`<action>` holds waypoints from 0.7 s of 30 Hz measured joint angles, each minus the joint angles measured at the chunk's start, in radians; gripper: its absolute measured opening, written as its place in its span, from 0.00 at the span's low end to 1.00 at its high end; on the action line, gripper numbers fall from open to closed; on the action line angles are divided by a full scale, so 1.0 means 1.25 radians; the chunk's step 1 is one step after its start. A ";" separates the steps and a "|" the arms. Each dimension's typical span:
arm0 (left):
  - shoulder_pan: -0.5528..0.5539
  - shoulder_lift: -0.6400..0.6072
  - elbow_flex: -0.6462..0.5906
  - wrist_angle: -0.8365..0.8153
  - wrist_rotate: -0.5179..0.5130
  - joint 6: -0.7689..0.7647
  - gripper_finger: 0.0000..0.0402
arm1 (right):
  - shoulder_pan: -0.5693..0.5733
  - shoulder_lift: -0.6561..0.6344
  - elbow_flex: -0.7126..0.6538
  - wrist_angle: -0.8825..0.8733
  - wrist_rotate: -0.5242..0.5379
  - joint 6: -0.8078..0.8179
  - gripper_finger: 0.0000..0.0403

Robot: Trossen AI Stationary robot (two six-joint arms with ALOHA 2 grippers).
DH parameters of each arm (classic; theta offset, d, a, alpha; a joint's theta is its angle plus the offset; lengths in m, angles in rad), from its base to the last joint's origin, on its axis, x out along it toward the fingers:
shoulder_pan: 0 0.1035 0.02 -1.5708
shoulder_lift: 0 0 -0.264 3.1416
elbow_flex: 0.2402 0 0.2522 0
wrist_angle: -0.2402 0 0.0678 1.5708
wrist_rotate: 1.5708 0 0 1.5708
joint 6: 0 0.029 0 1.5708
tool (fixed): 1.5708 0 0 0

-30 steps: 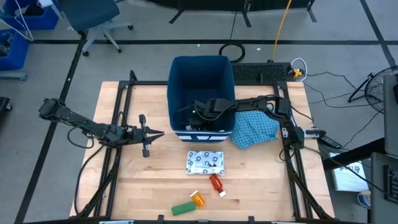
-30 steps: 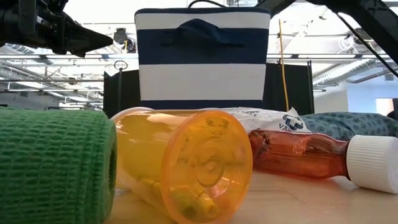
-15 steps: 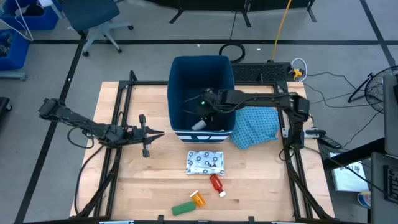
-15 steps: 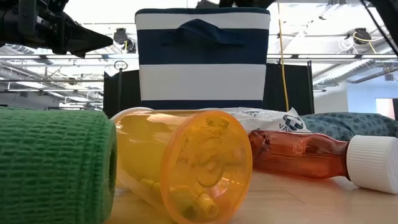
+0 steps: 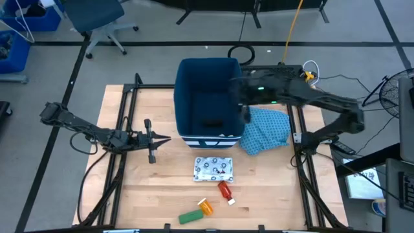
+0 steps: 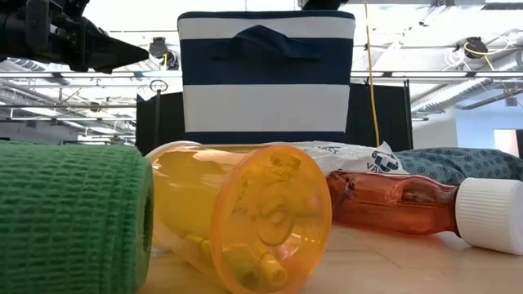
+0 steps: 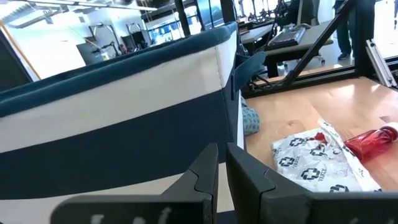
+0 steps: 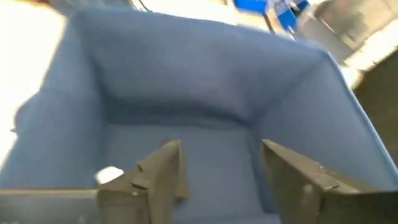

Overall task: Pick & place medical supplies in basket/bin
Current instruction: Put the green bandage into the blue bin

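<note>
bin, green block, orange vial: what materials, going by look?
Bin: looks like soft woven fabric, matte, navy and white stripes, sewn strap handle on its face.
Green block: seems to be a roll of crinkly open-weave gauze or wrap; mesh texture shows.
Orange vial: likely clear amber plastic, glossy; contents show through its wall and moulded end.

The right arm's gripper (image 5: 242,107) is a motion-blurred smear at the deep dark-blue rectangular bin (image 5: 184,97)'s right wall. Inside the bin, a dark item (image 5: 211,123) and a small white piece (image 8: 109,175) are too blurred to identify. In the low view, the green woven roll (image 6: 69,216) runs off the frame, and the orange translucent vial (image 6: 245,216) hides part of the red bottle (image 6: 392,204).
</note>
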 joint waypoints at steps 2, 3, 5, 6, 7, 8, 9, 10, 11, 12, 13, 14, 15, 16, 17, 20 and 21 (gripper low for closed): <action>0.000 0.000 0.000 0.000 0.000 0.000 0.09 | 0.000 -0.048 0.000 -0.012 -0.061 0.019 0.44; 0.000 0.000 0.000 0.000 0.000 0.000 0.09 | 0.000 -0.071 0.000 -0.020 -0.088 0.025 0.40; 0.000 0.000 0.000 0.001 0.000 0.000 0.09 | 0.001 -0.114 -0.009 -0.031 -0.140 0.040 0.31; 0.000 0.000 0.000 0.001 0.000 0.000 0.09 | 0.005 -0.139 -0.023 -0.027 -0.170 0.047 0.26; 0.000 0.000 0.000 0.001 -0.001 0.000 0.09 | 0.009 -0.163 -0.044 -0.024 -0.195 0.049 0.21; 0.000 0.000 0.000 0.001 -0.001 0.000 0.09 | 0.016 -0.187 -0.066 -0.022 -0.221 0.052 0.17; 0.000 0.000 0.000 0.002 -0.001 0.000 0.09 | 0.025 -0.213 -0.092 -0.017 -0.239 0.052 0.12; 0.000 0.000 0.000 0.002 -0.001 0.000 0.09 | 0.037 -0.238 -0.122 -0.009 -0.253 0.053 0.07; 0.000 0.000 0.000 0.002 -0.001 0.000 0.09 | 0.052 -0.264 -0.156 0.005 -0.257 0.056 0.04; 0.000 0.000 0.000 0.002 -0.001 0.000 0.09 | 0.070 -0.294 -0.195 0.026 -0.256 0.061 0.02; 0.000 0.000 0.000 0.002 -0.001 0.000 0.09 | 0.088 -0.323 -0.240 0.054 -0.256 0.067 0.02; 0.000 0.000 0.000 0.002 -0.001 0.000 0.09 | 0.106 -0.352 -0.286 0.086 -0.256 0.075 0.03; 0.000 0.000 0.000 0.002 -0.001 0.000 0.09 | 0.123 -0.382 -0.334 0.123 -0.256 0.084 0.03; 0.000 0.000 0.000 0.002 -0.001 0.001 0.09 | 0.138 -0.411 -0.386 0.165 -0.256 0.092 0.03; 0.000 0.000 0.000 0.002 -0.001 0.001 0.09 | 0.150 -0.439 -0.438 0.212 -0.256 0.100 0.02; 0.000 0.000 0.000 0.002 -0.001 0.000 0.09 | 0.182 -0.521 -0.593 0.357 -0.255 0.111 0.00; 0.000 0.000 0.000 0.002 -0.001 0.000 0.09 | 0.189 -0.545 -0.642 0.406 -0.255 0.114 0.01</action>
